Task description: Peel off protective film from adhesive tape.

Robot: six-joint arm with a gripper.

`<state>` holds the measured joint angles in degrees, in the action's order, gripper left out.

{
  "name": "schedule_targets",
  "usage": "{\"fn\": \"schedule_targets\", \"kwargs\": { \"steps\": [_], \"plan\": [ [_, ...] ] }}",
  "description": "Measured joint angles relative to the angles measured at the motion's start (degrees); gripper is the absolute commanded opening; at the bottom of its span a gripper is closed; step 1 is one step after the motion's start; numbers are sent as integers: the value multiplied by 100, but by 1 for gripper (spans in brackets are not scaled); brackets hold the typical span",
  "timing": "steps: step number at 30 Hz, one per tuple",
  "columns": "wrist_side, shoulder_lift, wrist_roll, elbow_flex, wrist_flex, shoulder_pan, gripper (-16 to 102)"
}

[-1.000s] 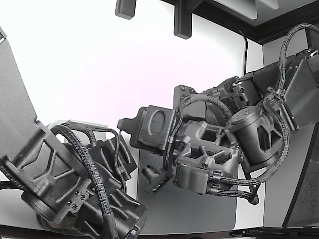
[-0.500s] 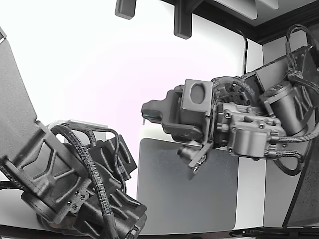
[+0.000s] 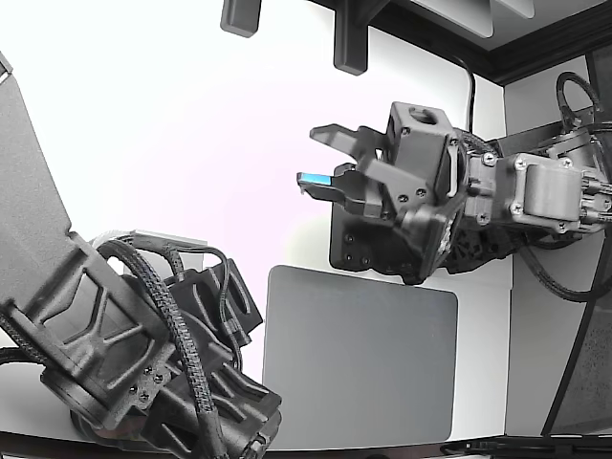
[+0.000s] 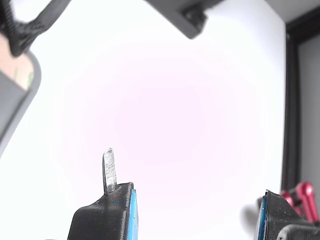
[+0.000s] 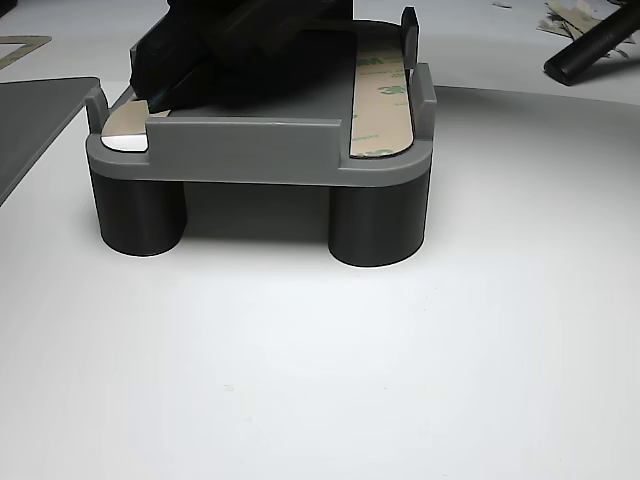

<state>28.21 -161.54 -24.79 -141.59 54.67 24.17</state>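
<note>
My gripper [image 3: 320,158] hangs in the air above the white table, jaws wide apart with blue pads showing. In the wrist view my gripper [image 4: 195,202] holds nothing between its fingers, but a thin grey metal blade sticks up from one fingertip [image 4: 107,212]. The other view shows a grey fixture [image 5: 260,160] on round legs. A strip of adhesive tape [image 5: 380,100] with a printed beige liner lies along one side of it. A second strip [image 5: 125,125] at the opposite side is partly covered by a dark body [image 5: 240,50].
A grey mat [image 3: 359,354] lies on the table below my gripper. A second arm [image 3: 124,344] fills the exterior view's lower left. Black mounts [image 3: 349,38] hang overhead. Film scraps and a black rod [image 5: 590,45] lie behind the fixture.
My arm has risen from just above the grey mat and turned its wrist over. The gripper now points toward the exterior view's left with its jaws apart.
</note>
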Motion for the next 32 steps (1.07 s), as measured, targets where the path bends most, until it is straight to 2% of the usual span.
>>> {"fn": "schedule_targets", "kwargs": {
  "steps": [7, 12, 17, 32],
  "plan": [
    [62, -642, 2399, -404, 132, -290, 100],
    [-826, -650, 3366, -826, 246, -1239, 100],
    [-1652, -650, 3322, -1090, 167, -2065, 100],
    [-1714, -650, 3322, -1090, 149, -2101, 100]
  ]
}}
